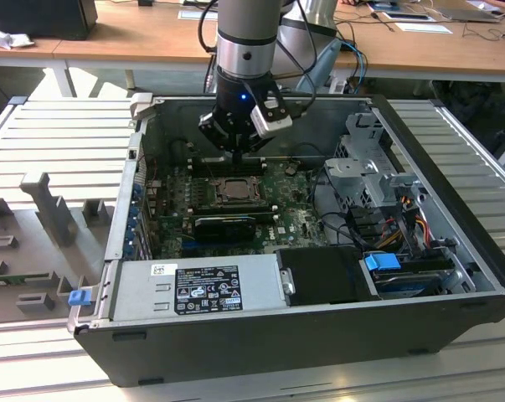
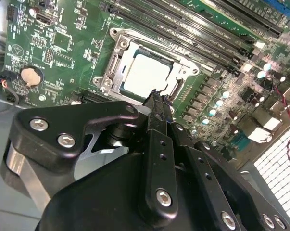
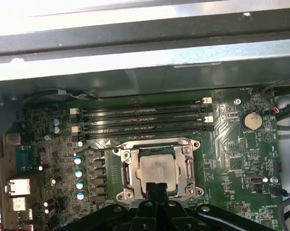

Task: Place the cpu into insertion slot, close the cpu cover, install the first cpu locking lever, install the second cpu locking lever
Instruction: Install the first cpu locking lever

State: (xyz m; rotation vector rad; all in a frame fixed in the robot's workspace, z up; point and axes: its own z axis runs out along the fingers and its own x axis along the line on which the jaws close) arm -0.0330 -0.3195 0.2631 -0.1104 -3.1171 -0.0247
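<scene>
Ribbed grey metal panels form the table [image 1: 59,134], and on it an open computer case [image 1: 235,335] lies on its side so that the green motherboard [image 3: 231,159] faces up toward the arm. Wooden desks [image 1: 110,38] stand behind the work area. A grey power supply [image 1: 193,289] occupies the near edge of the case, on the side towards the exterior view's left.

The cpu [image 2: 145,73] is seated in the insertion slot [image 2: 107,83], pale metal top up and level with the board. The cpu cover [image 2: 154,45] appears to lie flat over it, its square window framing the chip. This suggests that the placing step is done and the cover is down. The positions of the locking levers cannot be determined from these views.

The gripper [image 3: 157,188] is inside the case, directly above the slot. Its 2 fingers [image 3: 153,191] are pressed together with nothing between them. The tips are well above the middle of the slot, over the cpu. There is no contact. The narrow, joined tips are suited to pushing on small metal parts rather than gripping.
</scene>
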